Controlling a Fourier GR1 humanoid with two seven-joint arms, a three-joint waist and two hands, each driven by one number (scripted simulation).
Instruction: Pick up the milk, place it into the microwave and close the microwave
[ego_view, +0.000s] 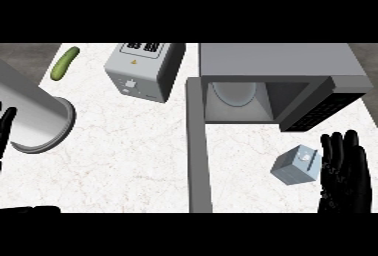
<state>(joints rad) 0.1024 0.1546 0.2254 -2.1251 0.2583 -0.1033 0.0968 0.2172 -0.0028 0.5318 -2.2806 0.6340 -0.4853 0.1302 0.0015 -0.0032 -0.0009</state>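
While no label reads on the milk (296, 164), the right robot hand (344, 172) — fingers straight — stands just beside it.

A white marble-patterned bench (125, 160) with faint brown veining fills nearly everything in sight. At eleven o'clock and at one o'clock, dark grey-brown strips of floor (26, 57) show beyond its side edges. Light falls evenly, throwing only soft shadows.
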